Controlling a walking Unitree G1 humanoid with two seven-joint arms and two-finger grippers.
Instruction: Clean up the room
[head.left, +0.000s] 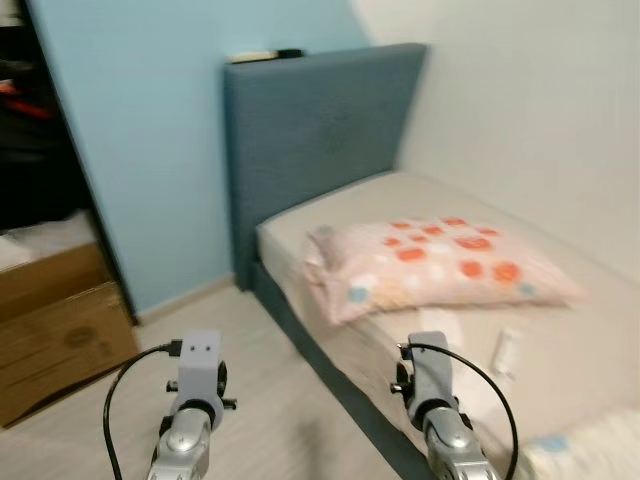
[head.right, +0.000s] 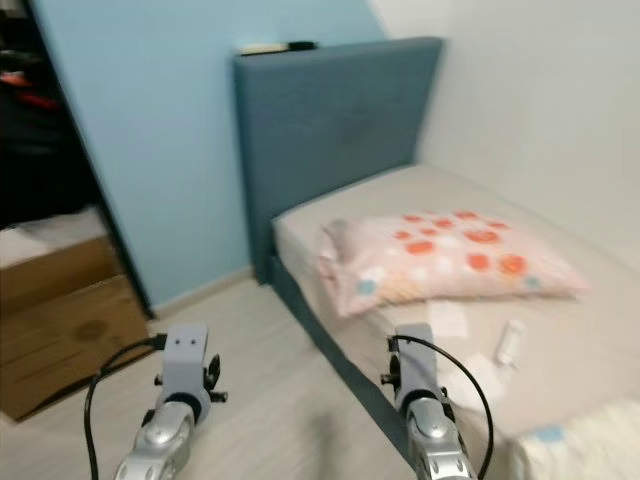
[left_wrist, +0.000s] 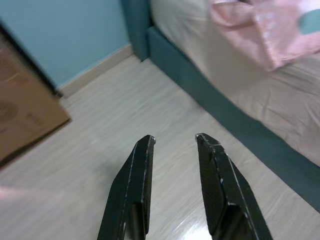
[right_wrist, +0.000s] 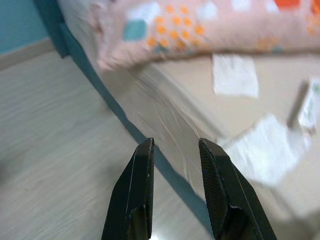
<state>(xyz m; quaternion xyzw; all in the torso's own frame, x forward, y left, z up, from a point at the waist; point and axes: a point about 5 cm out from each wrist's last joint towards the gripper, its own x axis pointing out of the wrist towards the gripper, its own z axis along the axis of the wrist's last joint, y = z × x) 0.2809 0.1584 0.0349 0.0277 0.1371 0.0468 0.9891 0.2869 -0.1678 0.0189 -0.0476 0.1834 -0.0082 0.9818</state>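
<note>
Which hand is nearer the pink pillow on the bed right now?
The right hand. It hangs over the bed's edge, just short of the pink pillow. The left hand is out over the wood floor, further from the bed.

- The headboard (head.left: 315, 140) is showing matt blue woven cloth.
- The pillow (head.left: 430, 262) is looking like soft pink printed cloth.
- The floor (left_wrist: 125, 115) is showing pale wood-grain planks, shining faintly.
- The box (head.left: 60, 340) is looking like matt brown cardboard.
- The left tool (left_wrist: 175, 142) is showing black, slightly glossy plastic fingers.
</note>
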